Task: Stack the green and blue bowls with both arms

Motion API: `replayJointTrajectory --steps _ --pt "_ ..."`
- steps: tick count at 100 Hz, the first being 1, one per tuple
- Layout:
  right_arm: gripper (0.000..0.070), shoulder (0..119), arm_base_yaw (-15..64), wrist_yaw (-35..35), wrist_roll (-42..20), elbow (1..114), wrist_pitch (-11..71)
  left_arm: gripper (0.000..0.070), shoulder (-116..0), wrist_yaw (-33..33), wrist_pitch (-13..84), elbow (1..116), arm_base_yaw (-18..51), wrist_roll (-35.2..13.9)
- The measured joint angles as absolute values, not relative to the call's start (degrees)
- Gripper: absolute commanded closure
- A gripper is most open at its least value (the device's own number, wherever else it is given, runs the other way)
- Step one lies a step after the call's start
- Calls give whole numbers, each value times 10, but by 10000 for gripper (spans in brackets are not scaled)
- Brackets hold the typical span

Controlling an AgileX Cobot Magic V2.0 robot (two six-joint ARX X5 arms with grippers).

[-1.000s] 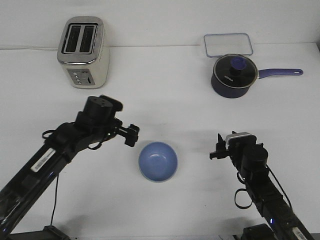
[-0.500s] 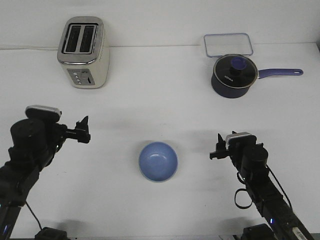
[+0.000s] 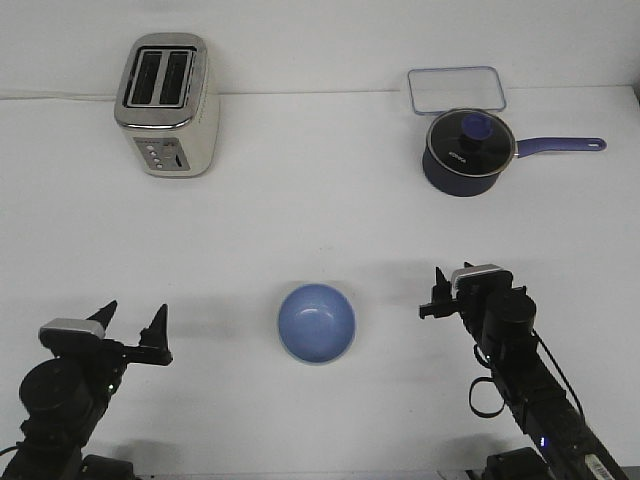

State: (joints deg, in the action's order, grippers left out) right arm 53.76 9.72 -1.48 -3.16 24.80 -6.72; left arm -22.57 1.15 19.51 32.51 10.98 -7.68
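Note:
The light blue bowl [image 3: 316,322] sits upright on the white table, front centre. A thin pale edge shows under its lower rim; the green bowl does not show as a separate thing. My left gripper [image 3: 134,314] is open and empty at the front left, well clear of the bowl, its two fingertips [image 3: 160,314] spread apart. My right gripper [image 3: 431,293] stands to the right of the bowl, apart from it, fingers apart and empty.
A cream and silver toaster [image 3: 166,104] stands at the back left. A dark navy saucepan [image 3: 465,151] with a purple handle stands at the back right, with a clear rectangular lid [image 3: 456,89] behind it.
My left arm has drawn back from just left of the bowl to the front left corner. The bowl and my right arm have not moved.

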Motion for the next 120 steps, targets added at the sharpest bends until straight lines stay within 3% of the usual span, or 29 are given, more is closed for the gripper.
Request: replayJointTrajectory --steps 32,37,47,52,120 --pt "363 538 97 -15 -32 248 -67 148 -198 12 211 326 109 -88" --pt "455 538 97 -15 -32 248 -67 255 -197 12 210 326 109 -88" --pt "700 538 97 -15 -32 248 -67 573 -197 12 210 326 109 -88" --pt "700 538 97 -15 -32 248 -67 696 -197 12 211 326 109 -88" --pt "700 538 97 -15 -31 248 -67 688 -197 12 214 326 109 -90"
